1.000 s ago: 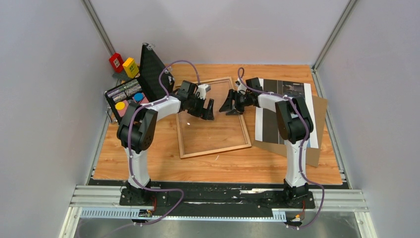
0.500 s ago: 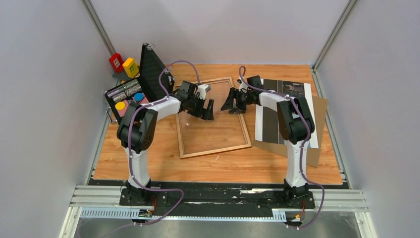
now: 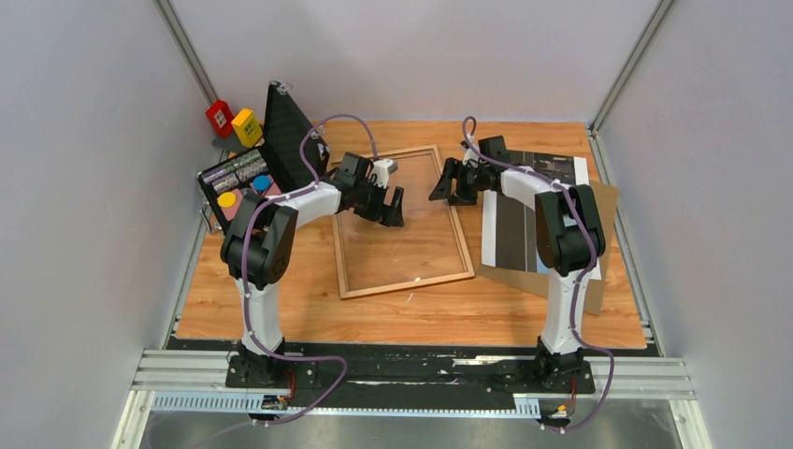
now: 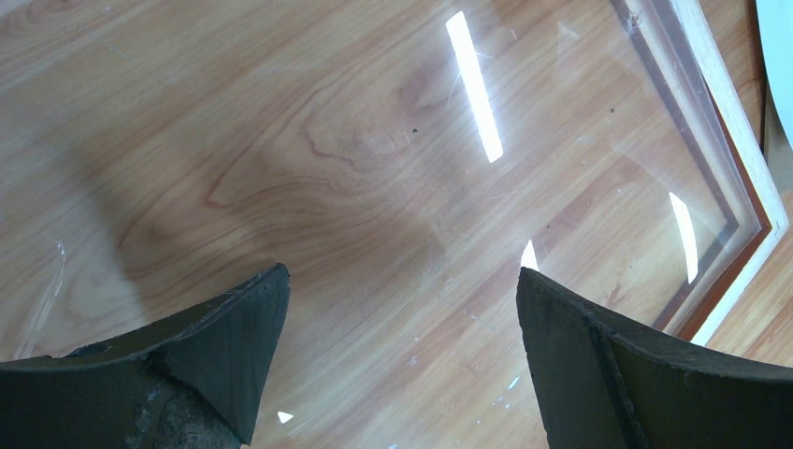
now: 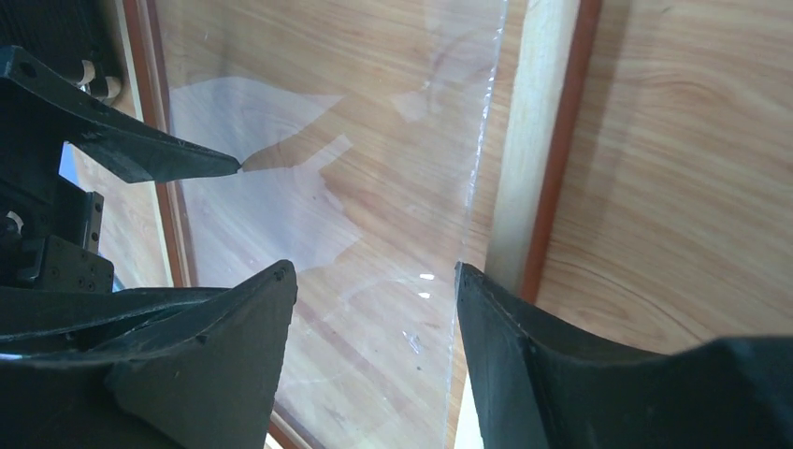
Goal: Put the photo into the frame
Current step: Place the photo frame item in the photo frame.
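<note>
The frame (image 3: 404, 284) lies flat mid-worktop (image 3: 281, 318), slightly skewed, with its pale wood back up. Its far rail is near the back wall and its near right corner is just beside the brown backing board (image 3: 606, 224). A bare strip of wood runs along the near side in front of the frame, and another along its left. Grey walls close in the worktop on the left, right and far sides.

The photo (image 3: 505, 234) lies on the backing board to the right of the frame, with its dark band running near to far. Its left margin is close to the frame's right rail, and the right arm crosses above it.

At the far left an open black case (image 3: 285, 131) stands with its lid raised. Its tray holds a yellow and a blue round piece, among small parts too fine to name. A red box (image 3: 220, 117) and a yellow box (image 3: 247, 126) sit behind it.

Inside the frame (image 4: 725, 122) is only the clear pane (image 4: 421, 140), which shows glare streaks.

The left claw (image 3: 388, 208) (image 4: 397, 309) hangs over the pane, spread wide and empty. The right claw (image 3: 454, 182) (image 5: 374, 318) is partly spread and grips nothing. It is above the frame's right rail (image 5: 528, 168) near the far end, with one finger over the rail and the other over the pane.
</note>
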Available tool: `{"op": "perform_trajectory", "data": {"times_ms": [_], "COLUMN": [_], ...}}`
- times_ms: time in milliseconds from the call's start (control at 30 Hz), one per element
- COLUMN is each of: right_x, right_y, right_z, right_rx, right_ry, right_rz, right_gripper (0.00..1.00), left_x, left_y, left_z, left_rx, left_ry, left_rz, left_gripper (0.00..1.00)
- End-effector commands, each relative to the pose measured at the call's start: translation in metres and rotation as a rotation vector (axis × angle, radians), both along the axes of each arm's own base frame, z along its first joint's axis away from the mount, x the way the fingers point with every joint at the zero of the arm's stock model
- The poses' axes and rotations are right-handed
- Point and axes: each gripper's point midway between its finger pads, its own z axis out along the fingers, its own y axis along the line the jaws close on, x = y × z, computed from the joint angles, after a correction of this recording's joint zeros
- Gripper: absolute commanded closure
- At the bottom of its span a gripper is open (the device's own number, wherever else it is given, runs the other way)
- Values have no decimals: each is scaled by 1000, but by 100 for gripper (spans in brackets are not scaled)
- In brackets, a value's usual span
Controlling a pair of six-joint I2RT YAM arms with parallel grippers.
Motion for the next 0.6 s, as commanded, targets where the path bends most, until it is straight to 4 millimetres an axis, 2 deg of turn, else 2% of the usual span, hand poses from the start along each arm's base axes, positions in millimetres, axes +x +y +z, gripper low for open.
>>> {"op": "perform_trajectory", "data": {"times_ms": [0,200,567], "right_x": [11,13,8], "right_y": [-24,-37,-42], "right_z": [26,32,46], "right_rx": [-75,-121,-144], "right_ry": [-115,-154,-217], "right_rz": [-39,-60,-32], "right_gripper": [34,34,34], "left_x": [-9,-9,-6], "left_y": [6,5,5], "left_z": [-21,-21,-14], "left_rx": [40,39,37], "left_ry": [47,50,37], "left_rz": [10,12,14], "left_gripper": [0,0,0]}}
